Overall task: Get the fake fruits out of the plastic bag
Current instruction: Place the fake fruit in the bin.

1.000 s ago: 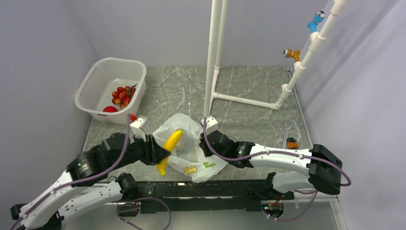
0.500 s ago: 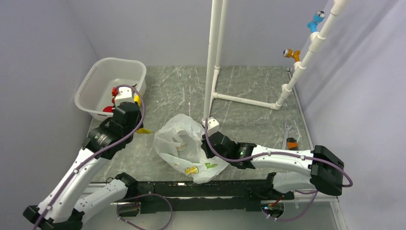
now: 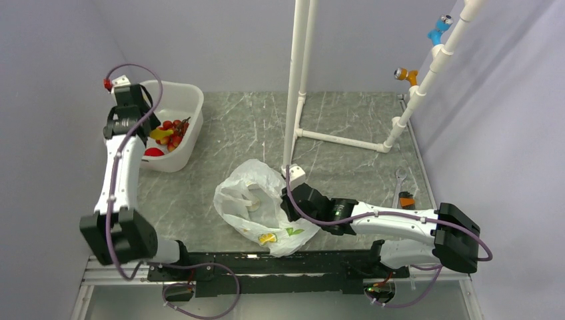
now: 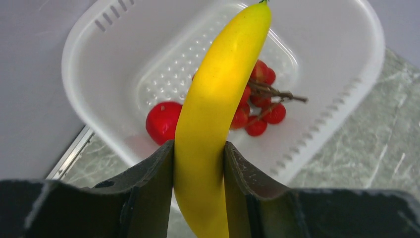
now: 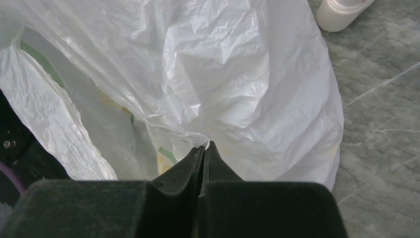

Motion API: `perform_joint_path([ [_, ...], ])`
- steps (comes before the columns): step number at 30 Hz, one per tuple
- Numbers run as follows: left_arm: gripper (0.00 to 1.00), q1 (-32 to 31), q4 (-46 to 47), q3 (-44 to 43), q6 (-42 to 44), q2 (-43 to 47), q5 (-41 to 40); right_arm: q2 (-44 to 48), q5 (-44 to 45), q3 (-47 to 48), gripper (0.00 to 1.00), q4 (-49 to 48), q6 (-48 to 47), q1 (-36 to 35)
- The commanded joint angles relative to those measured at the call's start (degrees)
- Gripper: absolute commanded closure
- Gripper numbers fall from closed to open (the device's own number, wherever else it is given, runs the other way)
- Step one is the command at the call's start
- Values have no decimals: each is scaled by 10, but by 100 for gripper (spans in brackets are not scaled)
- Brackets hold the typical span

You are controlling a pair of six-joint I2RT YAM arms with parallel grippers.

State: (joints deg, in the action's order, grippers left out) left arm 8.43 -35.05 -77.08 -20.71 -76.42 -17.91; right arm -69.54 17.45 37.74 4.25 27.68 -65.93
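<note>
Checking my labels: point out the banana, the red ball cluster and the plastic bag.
banana (image 4: 213,99): left wrist view, middle of its body.
red ball cluster (image 4: 274,113): left wrist view, one outer ball.
plastic bag (image 5: 237,74): right wrist view, crinkled white side.

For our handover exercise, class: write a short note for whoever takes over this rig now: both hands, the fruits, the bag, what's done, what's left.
Left hand: shut on the banana, above the tub.
Right hand: shut, pinching a fold of the bag on the table.
Done: the cluster of red balls and the round red fruit lie in the tub.
Left: drop the banana in the tub; no other fruit shows in the bag.
</note>
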Motion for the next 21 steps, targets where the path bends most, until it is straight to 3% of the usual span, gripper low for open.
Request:
perform_joint_path([
  [1,100,51,50,-67,-7,-83,85,-5,-2,23,100,17,7,2],
  [4,100,66,61,-88,29,-145,117,-7,-4,31,100,22,7,1],
  [10,100,132,58,-108,10,-246,257,-21,-7,47,100,32,5,2],
  [21,99,135,5,-162,21,-343,252,-48,-26,77,100,50,10,2],
])
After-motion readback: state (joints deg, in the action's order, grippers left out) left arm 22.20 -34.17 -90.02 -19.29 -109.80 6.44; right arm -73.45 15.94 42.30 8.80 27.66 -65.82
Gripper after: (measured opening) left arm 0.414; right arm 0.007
